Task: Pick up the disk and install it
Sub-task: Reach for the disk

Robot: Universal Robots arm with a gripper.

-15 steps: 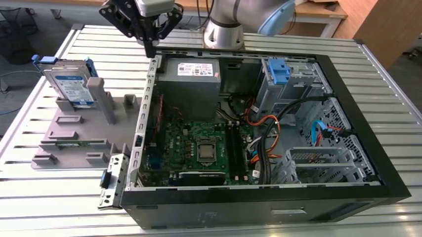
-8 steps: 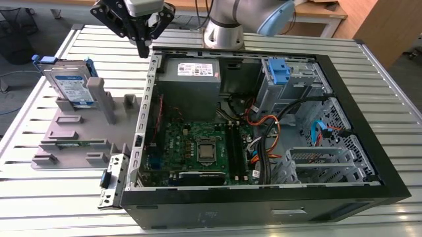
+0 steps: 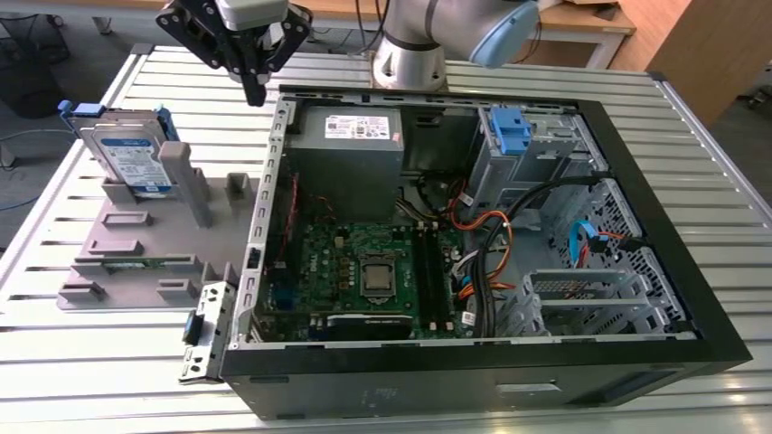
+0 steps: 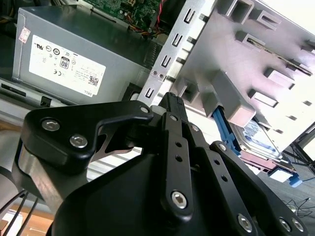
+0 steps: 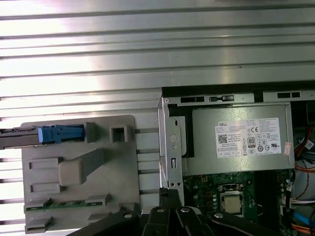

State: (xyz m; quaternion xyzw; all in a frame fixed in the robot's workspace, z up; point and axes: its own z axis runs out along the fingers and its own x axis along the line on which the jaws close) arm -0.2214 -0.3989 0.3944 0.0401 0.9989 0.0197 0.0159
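Observation:
The disk (image 3: 130, 155) is a silver-grey drive with a white-and-blue label in a blue carrier. It stands on edge, leaning in a slot at the far end of the grey holder plate (image 3: 133, 244), at the exterior view's left. My gripper (image 3: 256, 92) hangs above the table between the disk and the open computer case (image 3: 675, 181). Its black fingers are shut together on nothing. In the first wrist view the disk (image 5: 59, 133) shows edge-on, and my gripper (image 5: 170, 195) sits over the case's edge. In the second wrist view the disk (image 4: 258, 135) lies beyond my gripper (image 4: 172, 101).
Inside the case are a grey power supply (image 3: 350, 136), a motherboard (image 3: 368, 271), loose cables (image 3: 494, 235) and a metal drive cage with an upright blue bracket (image 3: 512, 131). The holder plate has grey posts (image 3: 193, 185). Everything rests on a slatted metal table (image 3: 72, 362).

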